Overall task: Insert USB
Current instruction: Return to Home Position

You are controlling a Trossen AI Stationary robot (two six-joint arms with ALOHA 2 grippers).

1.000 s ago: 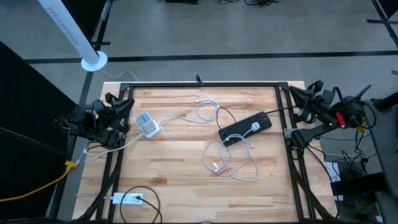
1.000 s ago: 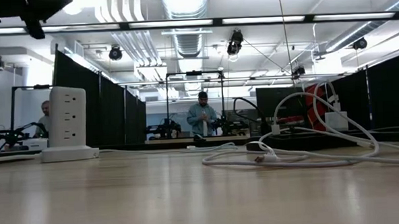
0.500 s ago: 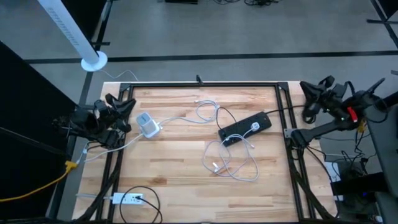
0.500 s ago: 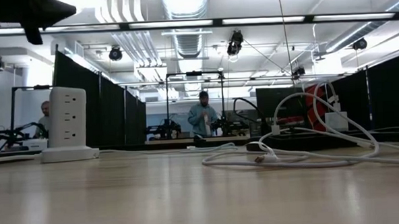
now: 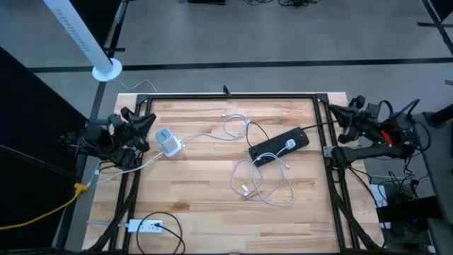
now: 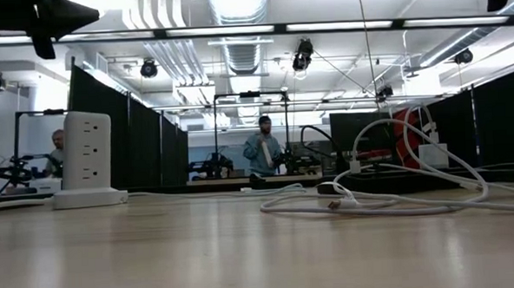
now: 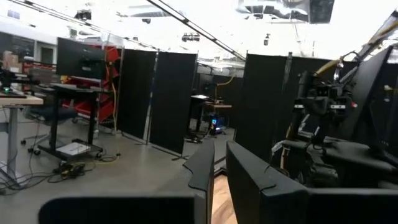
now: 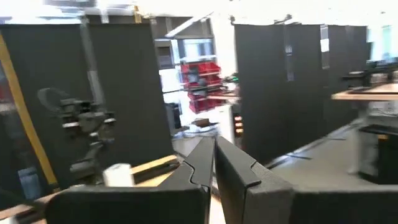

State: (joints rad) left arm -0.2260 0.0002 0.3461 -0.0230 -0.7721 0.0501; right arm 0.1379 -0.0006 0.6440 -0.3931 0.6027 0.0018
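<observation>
On the wooden table (image 5: 212, 205), arms sit at opposite edges: left gripper (image 5: 141, 124) and right gripper (image 5: 341, 119), fingers together on nothing. Black power strip (image 5: 279, 146) mid-table, white outlet tower (image 5: 168, 142) near the left edge, white USB cable (image 5: 265, 188) coiled beside the strip.

Off the far left corner of the table (image 5: 205, 212), a white ribbed post (image 5: 75, 32) stands on the floor; a person (image 6: 263, 152) stands far behind it.
</observation>
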